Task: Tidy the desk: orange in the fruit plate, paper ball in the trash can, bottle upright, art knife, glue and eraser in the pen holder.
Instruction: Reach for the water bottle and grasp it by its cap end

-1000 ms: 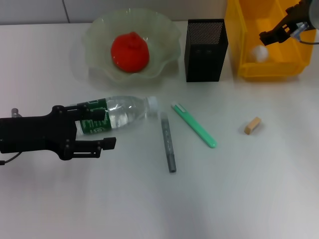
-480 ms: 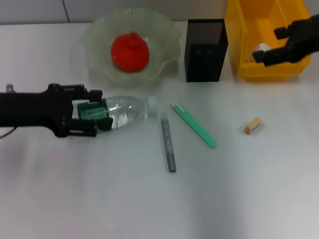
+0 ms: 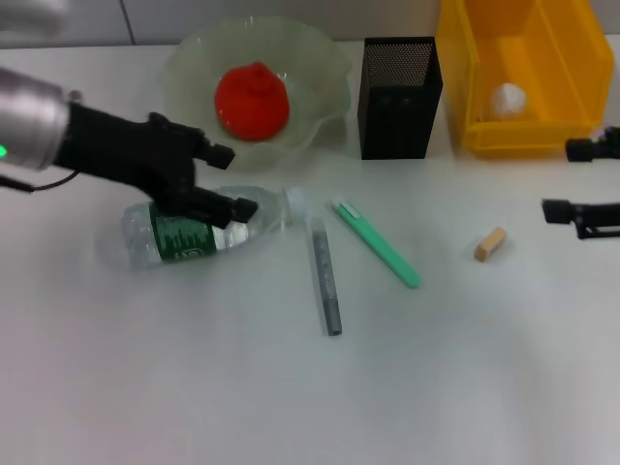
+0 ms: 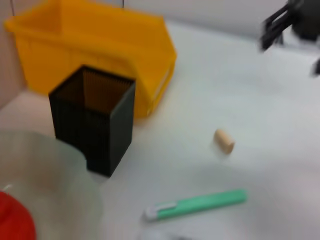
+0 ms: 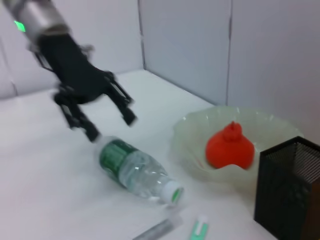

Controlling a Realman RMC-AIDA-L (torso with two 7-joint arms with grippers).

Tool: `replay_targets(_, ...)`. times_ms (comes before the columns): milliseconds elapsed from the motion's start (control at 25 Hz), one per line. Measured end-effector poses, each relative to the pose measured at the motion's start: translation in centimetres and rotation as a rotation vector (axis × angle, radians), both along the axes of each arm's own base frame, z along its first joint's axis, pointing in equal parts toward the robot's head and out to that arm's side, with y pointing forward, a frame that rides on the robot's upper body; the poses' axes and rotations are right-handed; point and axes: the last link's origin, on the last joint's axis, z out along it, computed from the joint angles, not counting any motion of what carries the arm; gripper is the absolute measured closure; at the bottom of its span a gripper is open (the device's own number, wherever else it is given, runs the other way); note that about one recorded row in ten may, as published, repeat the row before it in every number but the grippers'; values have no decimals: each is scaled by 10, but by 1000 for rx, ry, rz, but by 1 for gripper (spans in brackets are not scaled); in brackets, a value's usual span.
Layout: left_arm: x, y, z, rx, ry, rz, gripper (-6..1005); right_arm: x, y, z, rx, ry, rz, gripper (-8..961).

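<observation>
White desk surface (image 3: 436, 387) fills the head view, with pale wall panels behind it in the right wrist view. At the far edge sits the fruit plate (image 3: 320, 58), its wavy green rim around the orange (image 3: 253, 101), which rests inside it. Just beside the plate on the right stands the pen holder (image 3: 400, 97), upright, and next to that the trash can (image 3: 465, 87) with the paper ball (image 3: 508, 98) lying on its floor. Nearer, the bottle (image 3: 199, 230) lies on its side, green label toward the robot's left and white cap pointing right. The left gripper (image 3: 232, 179) hangs over the bottle's middle, its black fingers (image 3: 235, 206) spread wide, one on the far side and one crossing the clear body; the right wrist view shows these fingers parted above the label, and whether they touch the plastic cannot be told. To the right of the cap lie a grey pen-like stick (image 3: 326, 276) and a green art knife (image 3: 377, 243), side by side but apart. Farther right the eraser (image 3: 491, 243) sits alone on the desk. The right gripper (image 3: 573, 179) enters at the right edge, between the trash can and the eraser, its two dark fingers held well apart and empty.
</observation>
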Motion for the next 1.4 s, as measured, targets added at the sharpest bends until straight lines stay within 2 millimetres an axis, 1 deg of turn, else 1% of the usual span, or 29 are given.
replay_targets(40,10,5,-8,-4,63,-2,236,5,-6,3,-6,19,-1,128)
replay_targets(80,10,5,-8,-4,63,-2,236,8,-11,4,-12,32,-5,128)
replay_targets(160,20,10,-19,-1,136,-15,236,18,-23,6,-31,44,-27,128)
replay_targets(200,25,11,-24,-1,163,-26,236,18,-23,6,-31,44,-27,128)
replay_targets(240,34,12,-36,-4,213,-58,236,24,-29,7,-29,40,-46,128)
replay_targets(280,34,12,-36,-4,213,-58,236,24,-29,7,-29,40,-46,128)
replay_targets(320,38,12,-42,-6,232,-78,236,26,-31,8,-25,39,-54,128)
replay_targets(360,44,13,-54,2,277,-113,236,29,-35,10,-12,40,-68,128)
replay_targets(400,44,13,-54,2,277,-113,236,29,-35,10,-12,40,-68,128)
replay_targets(440,45,15,-65,18,326,-136,237,30,-36,11,-6,40,-73,128)
replay_targets(480,45,15,-65,18,326,-136,237,31,-37,11,-3,43,-77,128)
replay_targets(520,46,16,-71,30,350,-145,237,31,-38,12,-1,43,-80,128)
replay_targets(560,47,18,-81,39,385,-163,237,32,-38,12,2,44,-87,128)
replay_targets(600,47,18,-81,39,385,-163,237,32,-38,12,2,44,-87,128)
replay_targets(760,44,25,-96,85,450,-168,237,33,-38,11,3,51,-96,128)
replay_targets(840,42,26,-99,88,463,-174,238,32,-37,11,2,54,-98,128)
replay_targets(1160,38,32,-106,95,502,-174,239,31,-34,11,4,57,-96,127)
replay_targets(1400,39,34,-111,90,519,-185,239,31,-33,10,4,54,-96,127)
